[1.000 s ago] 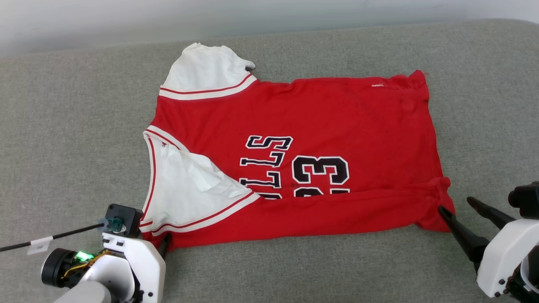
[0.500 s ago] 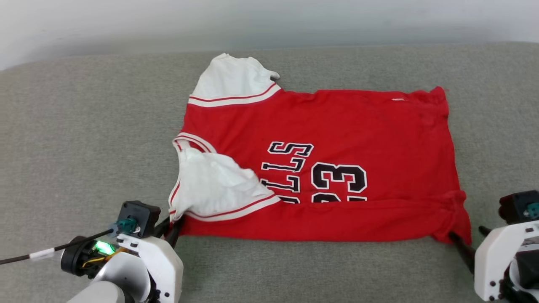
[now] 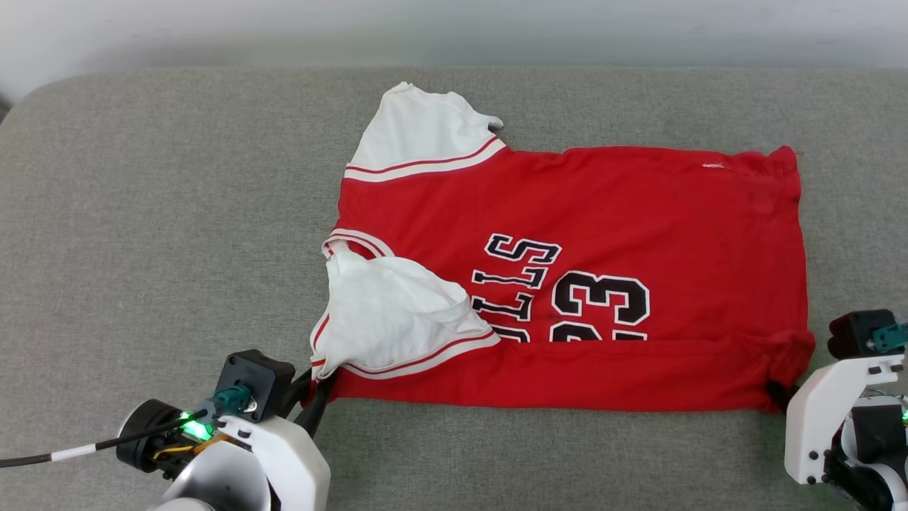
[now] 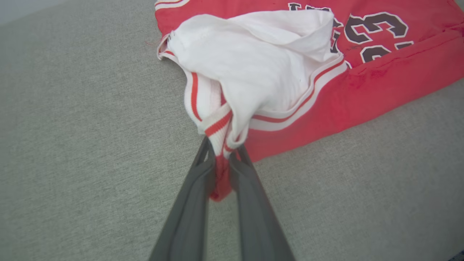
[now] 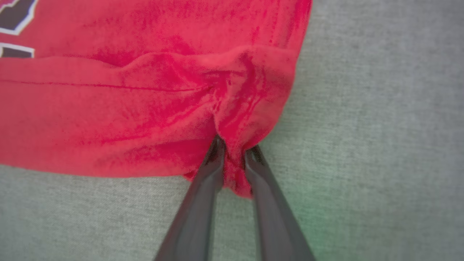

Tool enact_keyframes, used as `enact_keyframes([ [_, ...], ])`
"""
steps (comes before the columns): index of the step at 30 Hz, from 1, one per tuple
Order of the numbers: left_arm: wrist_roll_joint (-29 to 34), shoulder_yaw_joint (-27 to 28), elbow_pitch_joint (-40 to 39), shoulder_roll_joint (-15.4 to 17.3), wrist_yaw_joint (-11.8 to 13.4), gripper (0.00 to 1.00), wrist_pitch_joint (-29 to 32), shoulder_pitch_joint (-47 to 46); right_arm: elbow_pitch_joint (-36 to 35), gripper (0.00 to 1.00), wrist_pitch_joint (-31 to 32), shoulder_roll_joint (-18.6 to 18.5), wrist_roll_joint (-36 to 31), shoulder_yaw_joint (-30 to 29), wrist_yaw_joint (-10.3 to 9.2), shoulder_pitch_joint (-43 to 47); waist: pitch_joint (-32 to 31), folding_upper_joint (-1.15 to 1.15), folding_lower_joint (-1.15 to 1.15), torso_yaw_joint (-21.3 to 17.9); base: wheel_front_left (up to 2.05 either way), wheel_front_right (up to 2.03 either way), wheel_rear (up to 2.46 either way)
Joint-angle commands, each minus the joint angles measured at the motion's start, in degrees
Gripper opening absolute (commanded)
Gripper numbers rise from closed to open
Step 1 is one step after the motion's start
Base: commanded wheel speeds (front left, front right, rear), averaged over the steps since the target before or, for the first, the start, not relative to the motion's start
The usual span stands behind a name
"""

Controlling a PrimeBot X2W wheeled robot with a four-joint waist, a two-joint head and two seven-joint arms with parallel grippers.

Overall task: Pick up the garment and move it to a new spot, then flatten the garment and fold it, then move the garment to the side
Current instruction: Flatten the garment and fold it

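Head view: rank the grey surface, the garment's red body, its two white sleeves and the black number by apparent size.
Grey surface
Red body
Far sleeve and near sleeve: too alike to rank, the near one bunched
Black number

White wrist casings (image 3: pixel 280 454) with dark screws (image 3: pixel 811 455), green light (image 3: pixel 191 428), white-tagged black cable (image 3: pixel 35 460), long dark-grey tapering fingers (image 4: pixel 192 206).

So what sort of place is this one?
Indoors, probably a home-like room or lab mock-up: a grey upholstered cushion, sofa- or bed-like, a plain pale wall behind it, and a red shirt spread on top.
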Motion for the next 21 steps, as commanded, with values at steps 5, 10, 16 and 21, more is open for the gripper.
enact_keyframes([
  [5,-1.4,-0.7,0.9,-0.3,-1.0,0.0,0.6,1.0,2.6,0.0,1.5,-1.4,0.8,1.0,-0.06,2.8,-1.4,0.0,0.01,-0.3,0.0,0.0,0.0],
  [10,-3.5,-1.0,1.4,0.6,-1.3,0.0,1.1,3.3,-1.1,0.0,3.2,-4.1,2.3,1.0,-0.06,4.9,-4.4,0.0,0.01,-1.5,0.0,0.0,0.0],
  [16,-4.9,-2.1,2.1,3.3,-0.7,0.0,1.5,8.4,-7.2,0.0,7.3,-7.8,4.4,-1.0,-0.06,8.7,-7.8,0.0,0.01,-3.5,0.0,0.0,0.0],
  [21,-6.1,-3.3,1.8,4.1,-0.7,0.0,1.6,11.8,-11.0,0.0,10.7,-9.0,5.2,-2.1,-0.06,12.6,-8.5,0.0,0.01,-4.0,0.0,0.0,0.0],
])
